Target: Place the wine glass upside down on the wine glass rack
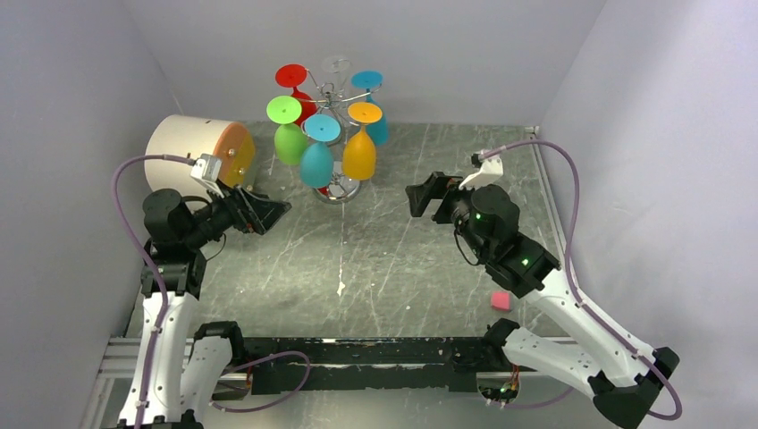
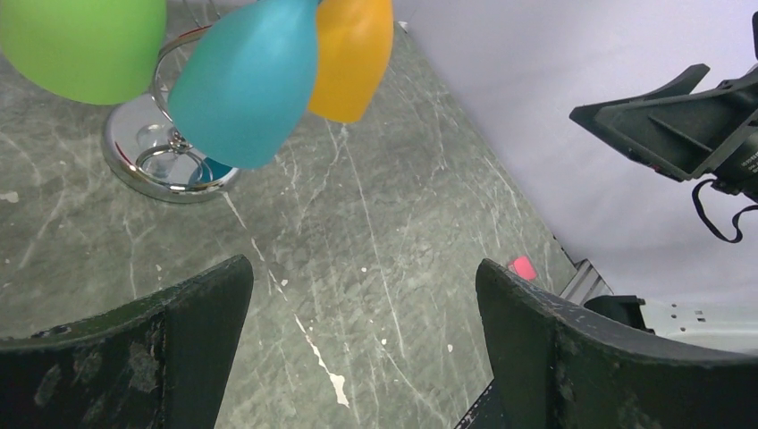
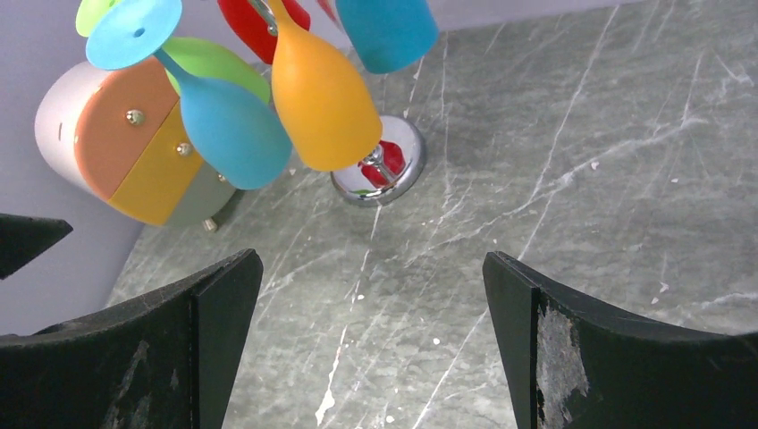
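Observation:
The wine glass rack (image 1: pixel 332 96) is a silver wire stand on a round chrome base (image 1: pixel 339 190) at the back middle of the table. Several coloured wine glasses hang on it upside down: green (image 1: pixel 290 143), light blue (image 1: pixel 316 164), orange (image 1: pixel 359 156), teal (image 1: pixel 378 130) and red (image 1: pixel 304 105). My left gripper (image 1: pixel 271 213) is open and empty, left of the rack. My right gripper (image 1: pixel 418 197) is open and empty, right of it. In the left wrist view my gripper (image 2: pixel 364 273) faces bare table below the base (image 2: pixel 147 159). In the right wrist view my gripper (image 3: pixel 371 264) faces the base (image 3: pixel 404 166) and the orange glass (image 3: pixel 324 100).
A cream cylinder with an orange end (image 1: pixel 194 148) lies at the back left, close behind my left gripper. A small pink square (image 1: pixel 501 300) shows near my right arm. Grey walls close in the table on the left, back and right.

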